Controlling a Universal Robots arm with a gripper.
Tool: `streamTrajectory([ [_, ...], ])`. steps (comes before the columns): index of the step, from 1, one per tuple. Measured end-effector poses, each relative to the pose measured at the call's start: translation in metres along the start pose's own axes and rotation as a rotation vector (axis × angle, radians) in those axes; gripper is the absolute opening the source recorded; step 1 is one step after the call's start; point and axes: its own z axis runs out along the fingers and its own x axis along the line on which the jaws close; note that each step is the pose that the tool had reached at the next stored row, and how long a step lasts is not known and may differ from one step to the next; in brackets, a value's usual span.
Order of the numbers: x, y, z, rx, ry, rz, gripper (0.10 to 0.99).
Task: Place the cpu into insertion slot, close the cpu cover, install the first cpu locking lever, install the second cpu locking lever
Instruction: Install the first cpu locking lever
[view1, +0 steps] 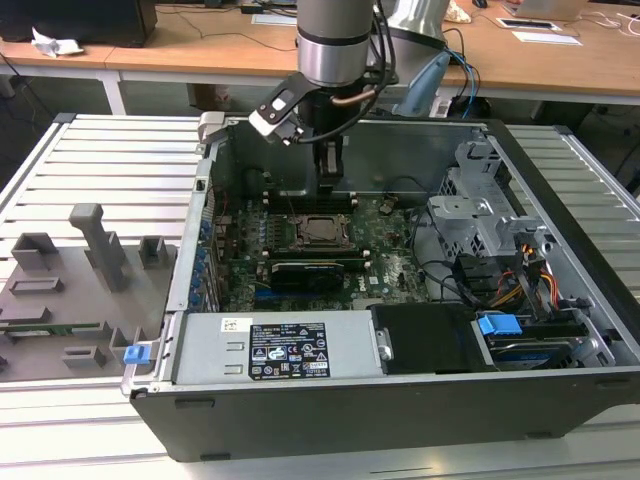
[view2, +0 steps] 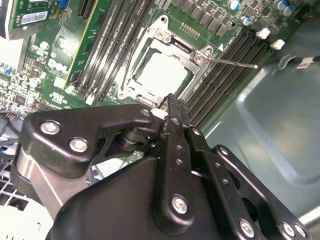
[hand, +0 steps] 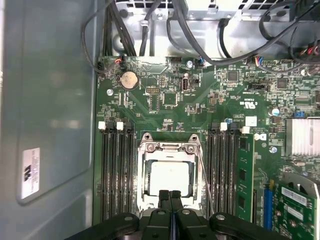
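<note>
My hand (hand: 170, 199), pinched shut and empty, hangs at the edge of the cpu cover (hand: 167, 148), with the cpu (hand: 170, 177) seated beneath. The locking lever (view2: 234, 62) beside that cover looks unlatched. I judge it needs pressing down.

My arm (view1: 335, 40) hangs straight down in the upper middle of the exterior view, wrist vertical. My gripper (view1: 329, 185) points downward, its two black fingers (hand: 163, 196) pressed together, tips meeting in both wrist views.
</note>
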Motion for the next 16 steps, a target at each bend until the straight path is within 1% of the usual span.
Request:
streamTrajectory([
  [1,0.0001,0.0001,-0.0017,0.001,-0.0002,0.0,0.106],
  [3,0.0001,0.0001,-0.0021,0.002,-0.0015,-0.004,0.106],
  [4,0.0001,0.0002,-0.0022,0.002,-0.0029,-0.017,0.106],
  [7,0.0001,0.0001,-0.0023,0.005,-0.0019,-0.104,0.106],
  [9,0.0001,0.0001,-0.0022,0.006,-0.0036,-0.139,0.106],
  [10,0.0001,0.0002,-0.0022,0.007,-0.0056,-0.154,0.106],
  [11,0.0001,0.0001,-0.0022,0.008,-0.0119,-0.18,0.106],
  [13,0.0,0.0001,-0.0022,0.009,-0.0148,-0.207,0.106],
  [14,0.0001,0.0001,-0.0022,0.01,-0.0154,-0.225,0.106],
  [16,0.0001,0.0,-0.0022,0.01,-0.0155,-0.242,0.106],
])
